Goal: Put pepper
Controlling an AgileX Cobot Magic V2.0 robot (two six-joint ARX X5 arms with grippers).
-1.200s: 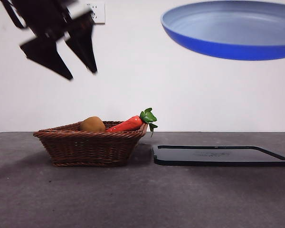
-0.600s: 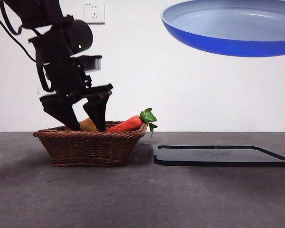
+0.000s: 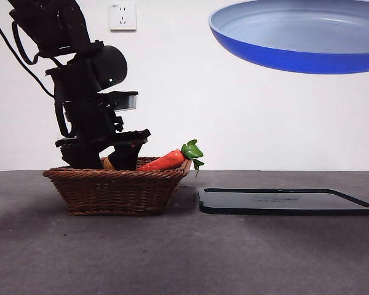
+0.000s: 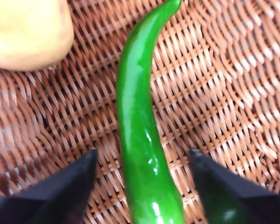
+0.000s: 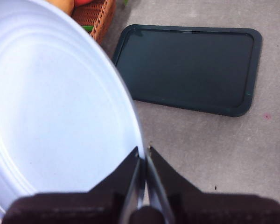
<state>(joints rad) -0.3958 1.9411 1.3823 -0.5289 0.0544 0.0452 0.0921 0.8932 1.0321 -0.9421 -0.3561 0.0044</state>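
The left gripper (image 4: pixel 142 158) sits down in the wicker basket (image 3: pixel 114 190), its 2 jaws spread either side of the green pepper (image 4: pixel 140 135) lying on the weave, while the right gripper (image 5: pixel 143 156) pinches the blue plate (image 5: pixel 56 116) by its rim.

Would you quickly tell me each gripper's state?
Left gripper: open, straddling the pepper in the basket.
Right gripper: shut on the blue plate.

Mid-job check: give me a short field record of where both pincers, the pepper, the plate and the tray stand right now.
left pincer: open, down in the wicker basket, jaws either side of the pepper
pepper: lying on the basket floor, not gripped
right pincer: shut on the rim of the blue plate, held in the air
dark tray: on the table beside the basket
carrot: leaning on the basket rim
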